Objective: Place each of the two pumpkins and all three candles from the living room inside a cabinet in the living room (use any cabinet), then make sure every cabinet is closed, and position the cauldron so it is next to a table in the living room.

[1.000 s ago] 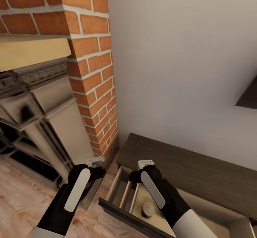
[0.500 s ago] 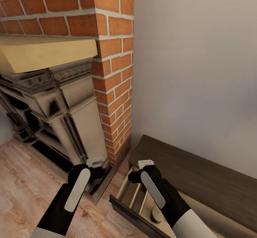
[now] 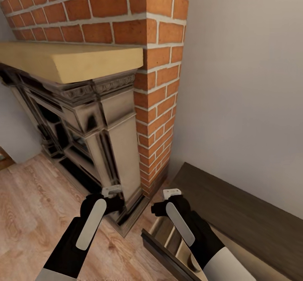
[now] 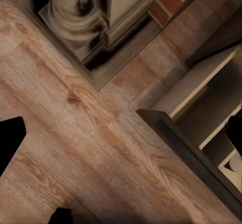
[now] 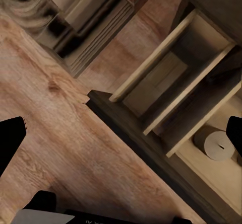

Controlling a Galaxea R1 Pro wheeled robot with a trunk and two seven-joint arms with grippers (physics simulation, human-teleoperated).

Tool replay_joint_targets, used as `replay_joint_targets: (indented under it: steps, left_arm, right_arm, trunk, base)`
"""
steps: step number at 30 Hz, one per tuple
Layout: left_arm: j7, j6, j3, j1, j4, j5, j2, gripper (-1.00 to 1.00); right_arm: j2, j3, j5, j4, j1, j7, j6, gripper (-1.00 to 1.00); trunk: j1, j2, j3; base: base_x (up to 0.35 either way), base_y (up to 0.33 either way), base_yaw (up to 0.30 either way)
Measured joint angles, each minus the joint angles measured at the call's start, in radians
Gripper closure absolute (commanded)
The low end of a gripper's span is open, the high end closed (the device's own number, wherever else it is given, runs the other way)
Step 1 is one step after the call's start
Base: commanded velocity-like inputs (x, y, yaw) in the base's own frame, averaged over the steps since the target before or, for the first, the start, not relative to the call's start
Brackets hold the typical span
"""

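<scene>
Candle (image 5: 214,142) in open cabinet (image 5: 151,133) drawer

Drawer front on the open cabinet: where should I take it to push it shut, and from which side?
Judging by the pose, push on the dark drawer front rather than pinching it: it is handleless, so only its flat outer face offers a hold. Come from the wood floor side, toward the cabinet. Keep above nothing inside; a candle stands upright in one compartment.

A red brick chimney (image 3: 160,62) stands over an old grey fireplace (image 3: 97,133) with a yellow wooden shelf (image 3: 71,60) on top. The wall (image 3: 244,83) is plain and pale, the floor (image 3: 29,197) light wood
</scene>
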Motion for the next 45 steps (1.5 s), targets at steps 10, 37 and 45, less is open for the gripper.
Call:
replay_joint_targets:
  steps: [10,37,45]
  left_arm:
    - [0.000,0.000,0.066,0.000,-0.002,0.002,0.001,-1.00]
    - [-0.002,0.001,0.083,0.000,0.000,0.002,0.004,-1.00]
    - [-0.002,0.000,0.103,0.000,0.001,0.001,0.005,-1.00]
  right_arm:
    - [0.000,0.000,0.000,0.000,0.000,0.000,0.000,-1.00]
    - [0.000,0.001,0.000,0.000,0.000,0.000,0.000,-1.00]
    - [0.000,0.001,0.000,0.001,0.000,0.000,0.000,-1.00]
  trunk:
    - [0.000,0.000,0.005]
    - [0.000,0.000,0.018]
    - [0.000,0.000,0.022]
  base:
    - [0.000,0.000,0.274]
    - [-0.014,0.000,0.274]
    - [0.000,0.000,0.274]
